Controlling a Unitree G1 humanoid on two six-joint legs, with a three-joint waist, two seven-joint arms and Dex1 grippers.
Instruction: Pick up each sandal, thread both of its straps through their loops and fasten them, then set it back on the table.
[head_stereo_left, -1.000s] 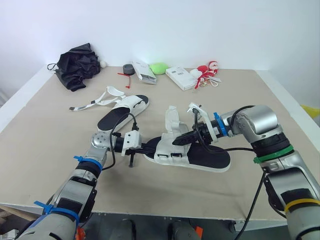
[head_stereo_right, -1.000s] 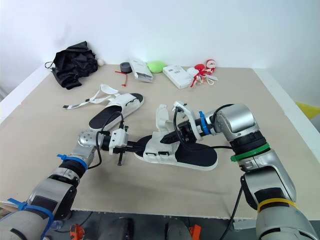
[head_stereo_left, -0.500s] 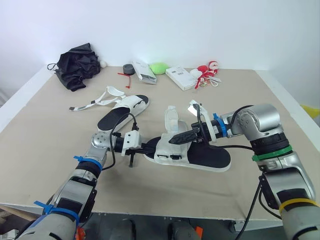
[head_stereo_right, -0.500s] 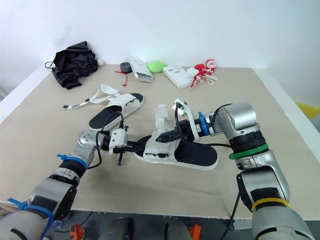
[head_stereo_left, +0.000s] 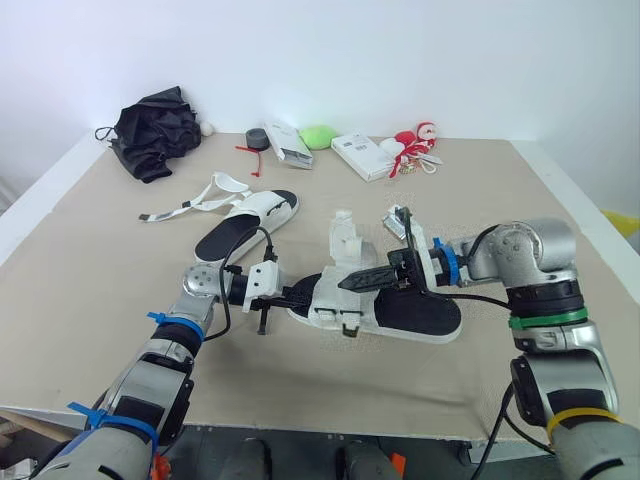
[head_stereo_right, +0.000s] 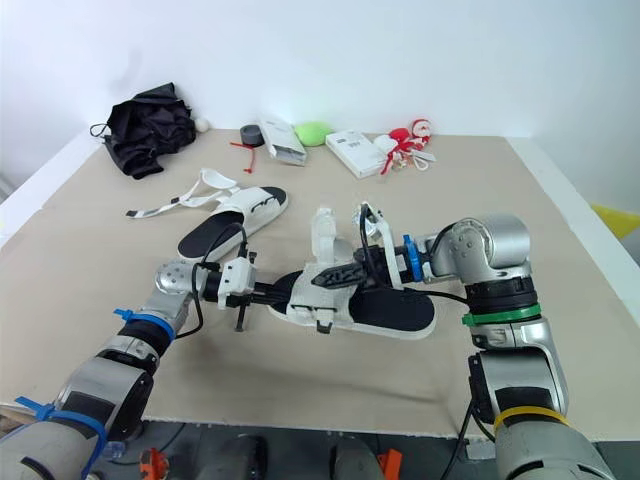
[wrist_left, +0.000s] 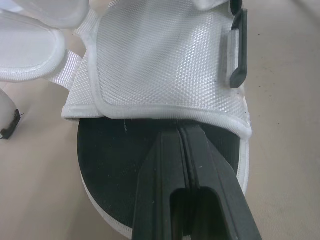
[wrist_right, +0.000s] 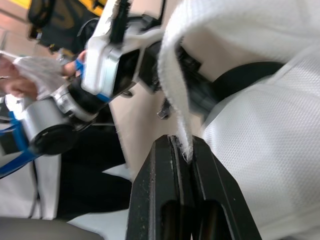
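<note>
At the table's (head_stereo_left: 100, 260) middle, sandal (head_stereo_left: 420, 312): laid flat on its sole.
Left gripper (head_stereo_left: 305, 297): fingers pressed together, tips set on the sandal's toe end.
Right gripper (head_stereo_left: 345, 284): strap (wrist_right: 173, 100) pinched between the fingers.

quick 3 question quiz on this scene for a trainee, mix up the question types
1. True or false: the right gripper has its fingers shut on a white strap of the near sandal.
2. Where is the far sandal? A) flat on the table, a strap trailing loose. B) held up off the table. C) hanging over the table edge.
3. Fill in: the left gripper has its fingers shut, tips over the near sandal's black ____.

Key: 1 true; 2 A; 3 sole.
</note>
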